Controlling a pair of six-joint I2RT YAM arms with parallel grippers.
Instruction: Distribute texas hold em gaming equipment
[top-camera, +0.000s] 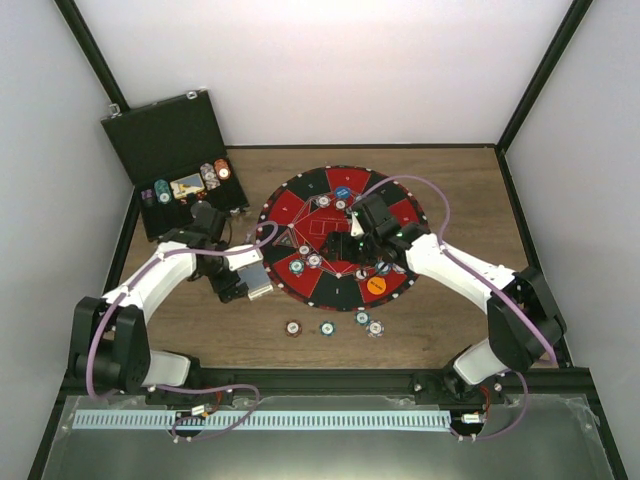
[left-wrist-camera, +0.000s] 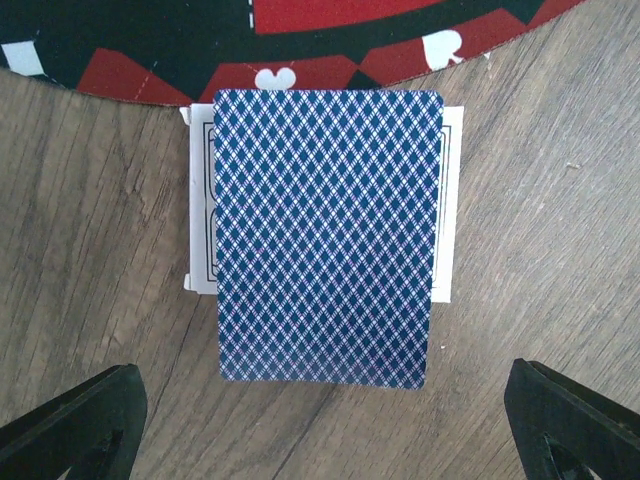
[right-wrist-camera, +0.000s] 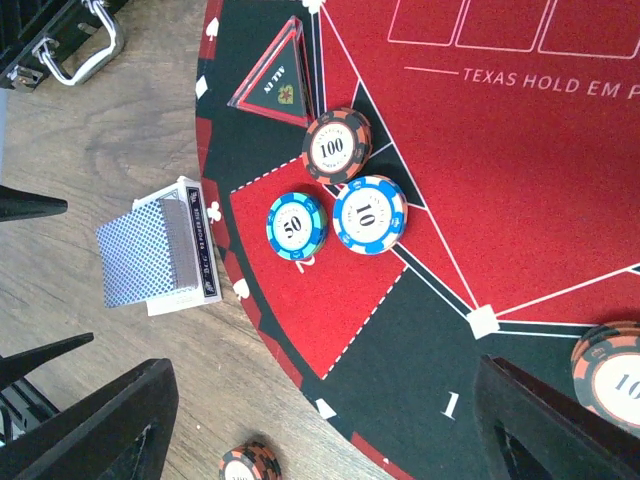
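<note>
Released left hand (left-wrist-camera: 320, 440) hangs near the card deck (left-wrist-camera: 325, 235), frame centre, on the tabletop (left-wrist-camera: 90, 300) just beside the mat (left-wrist-camera: 150, 50): probably light, slick, apt to fan, best pinched across its long edges; released right hand (right-wrist-camera: 320, 430) hangs above rigid chips (right-wrist-camera: 336, 145) on the mat.

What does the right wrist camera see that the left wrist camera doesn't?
Only the right wrist camera: a round brown striped 100 chip, a teal 50 chip, a blue 10 chip, a clear triangular ALL IN marker and the black case's silver metal handle.
Only the left wrist camera: a straight-down close-up of the top card, white edges poking out both sides.
Both: the stack of blue diamond-patterned playing cards on the brown wooden table beside the round red-and-black mat.
</note>
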